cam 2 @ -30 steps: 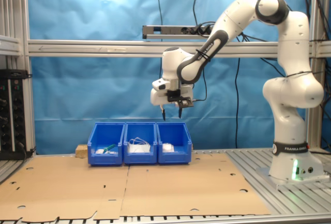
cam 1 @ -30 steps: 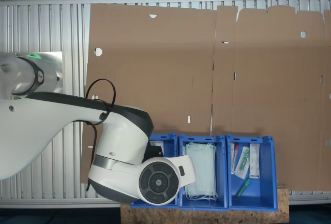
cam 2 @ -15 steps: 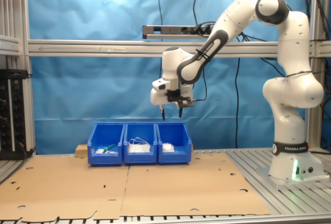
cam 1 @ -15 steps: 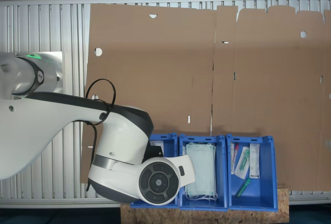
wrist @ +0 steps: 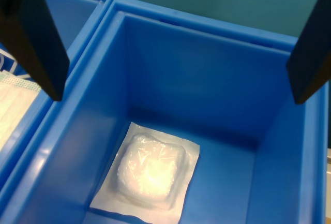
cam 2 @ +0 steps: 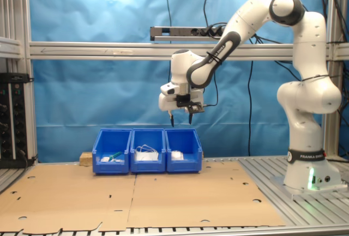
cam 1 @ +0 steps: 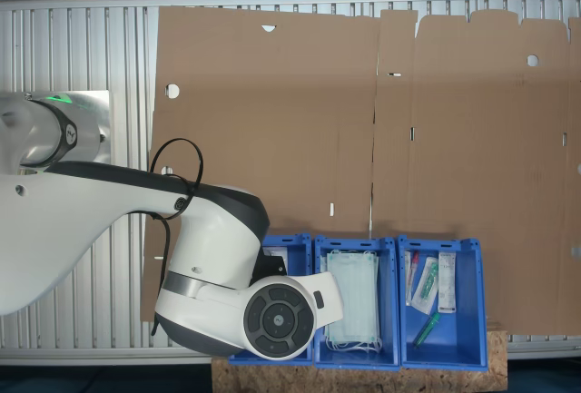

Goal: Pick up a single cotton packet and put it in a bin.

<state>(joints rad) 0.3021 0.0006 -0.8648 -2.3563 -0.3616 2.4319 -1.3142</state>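
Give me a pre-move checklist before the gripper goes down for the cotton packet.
1. Gripper open: ok, its two fingers stand wide apart in the wrist view.
2. Nothing held: ok, nothing shows between the fingers.
3. Gripper over the right bin: ok, it hangs above the bin at the second exterior view's right end of the row.
4. Cotton packet in sight: ok, it lies flat on the bin floor, near one wall.
5. Only one packet under the gripper: cannot tell, part of the floor is cut off in the wrist view.
6. Room for the fingers: cannot tell, the packet's edge sits close to the wall.
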